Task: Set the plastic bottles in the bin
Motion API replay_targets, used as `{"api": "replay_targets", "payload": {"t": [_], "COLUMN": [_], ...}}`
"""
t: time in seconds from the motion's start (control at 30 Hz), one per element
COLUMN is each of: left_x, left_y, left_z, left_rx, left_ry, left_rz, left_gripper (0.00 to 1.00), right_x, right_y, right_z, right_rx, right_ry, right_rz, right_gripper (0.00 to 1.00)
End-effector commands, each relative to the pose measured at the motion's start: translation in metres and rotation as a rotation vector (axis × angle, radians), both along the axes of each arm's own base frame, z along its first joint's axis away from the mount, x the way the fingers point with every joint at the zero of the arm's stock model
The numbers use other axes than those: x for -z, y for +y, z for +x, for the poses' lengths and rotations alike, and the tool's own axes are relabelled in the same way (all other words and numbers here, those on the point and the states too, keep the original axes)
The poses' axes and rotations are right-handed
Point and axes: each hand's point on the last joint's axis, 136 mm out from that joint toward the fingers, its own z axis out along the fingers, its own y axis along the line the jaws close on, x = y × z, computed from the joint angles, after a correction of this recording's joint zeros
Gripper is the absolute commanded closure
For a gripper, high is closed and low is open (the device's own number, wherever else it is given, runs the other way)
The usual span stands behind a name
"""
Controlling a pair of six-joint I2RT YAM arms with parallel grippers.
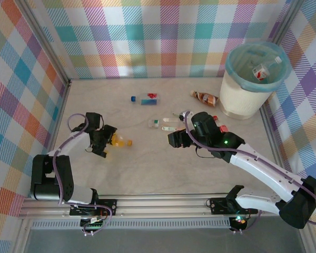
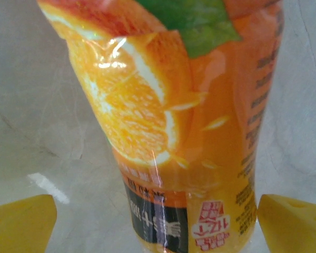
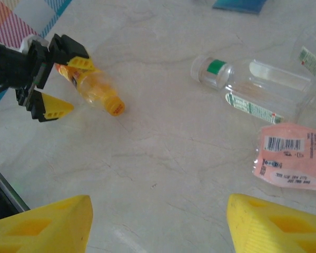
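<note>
- The pale marble-patterned table (image 1: 147, 174) is bare along its near edge, so either arm has room to swing without knocking anything.
- The right gripper (image 3: 158, 226) hovers high at centre, its jaws apart with bare table between them. It holds nothing.
- The left gripper (image 1: 109, 142) sits at the near left, straddling the orange juice bottle with the printed orange-slice label (image 2: 189, 137), which lies on its side.
- Its yellow fingertips (image 2: 21, 221) are spread wide. There is a clear gap on one side of the bottle and very little on the other, so I judge the bottle is not yet pinched.
- The step in hand looks like the grasp:
  - Centre the bottle between the pads.
  - Close on the labelled body rather than the tapering neck.
  - Squeeze gently, since thin plastic buckles and a round body can roll or squirt out.
  - Lift straight up.
- Further back at centre lie a clear plastic bottle with a green label and white cap (image 3: 237, 79) and, beside it, a flat pink packet (image 3: 292, 163).
- Beyond those are a blue-capped bottle (image 1: 145, 98) and a brown bottle (image 1: 205, 97).
- The round cream bin with the teal bag liner (image 1: 229, 66) stands at the far right with a red-labelled clear bottle (image 1: 264, 68) already inside. It is well apart from the left arm, so carry high over the clutter.
</note>
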Motion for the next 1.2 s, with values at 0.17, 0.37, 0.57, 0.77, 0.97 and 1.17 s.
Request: {"api": "replay_targets", "payload": {"t": [0.17, 0.37, 0.57, 0.77, 0.97, 1.17], "left_x": [0.023, 0.008, -0.054, -0.197, -0.29, -0.306], "left_y": [-0.002, 0.004, 0.027, 0.026, -0.027, -0.09], "left_z": [-0.001, 0.0, -0.002, -0.001, -0.024, -0.055], "left_rx": [0.036, 0.053, 0.095, 0.282, 0.586, 0.919], "left_ry": [0.034, -0.018, -0.118, -0.485, -0.89, -1.175], "left_rz": [0.025, 0.07, 0.258, 0.68, 0.902, 0.884], "left_gripper": [0.25, 0.43, 0.43, 0.43, 0.59, 0.59], "right_x": [0.002, 0.002, -0.007, -0.043, -0.11, -0.158], "right_y": [-0.005, -0.009, -0.011, -0.023, -0.023, -0.012], "right_z": [-0.007, -0.008, -0.006, -0.001, -0.012, -0.037], "right_rx": [0.0, 0.006, 0.01, 0.028, -0.031, -0.167], "right_ry": [-0.012, -0.027, -0.056, -0.161, -0.342, -0.482], "right_rz": [0.01, 0.002, 0.0, -0.027, 0.111, 0.286], "right_gripper": [0.31, 0.31, 0.3, 0.3, 0.3, 0.29]}}
